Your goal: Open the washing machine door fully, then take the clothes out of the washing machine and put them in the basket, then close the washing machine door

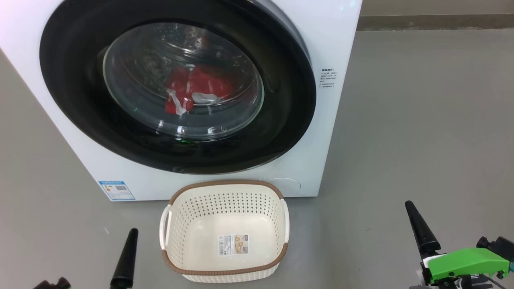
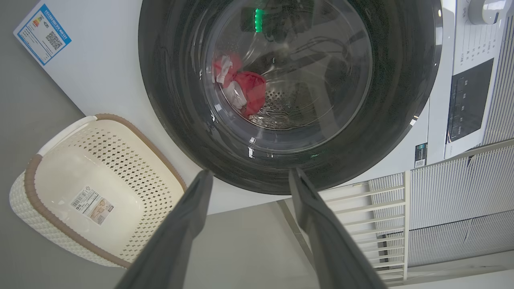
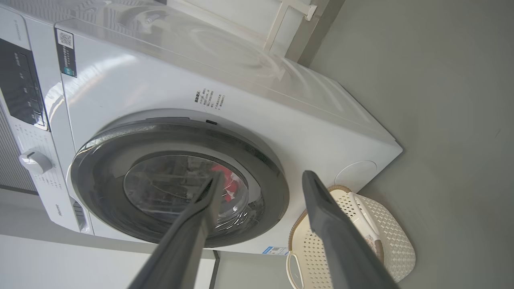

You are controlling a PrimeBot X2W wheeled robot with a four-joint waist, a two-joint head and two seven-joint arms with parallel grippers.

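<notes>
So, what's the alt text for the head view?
A white washing machine, red clothes showing through its round black-rimmed door. An empty cream basket sits on the floor before it; the left tool and right tool rise from the bottom edge.

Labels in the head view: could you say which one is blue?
The label on the washing machine's lower front; the one in the basket is pale paper.

Washing machine front reads, possibly, "Hisense"; blue label print illegible.

L gripper & R gripper: long, dark, tapered fingers. Bright green cover + black knobs behind R gripper.
</notes>
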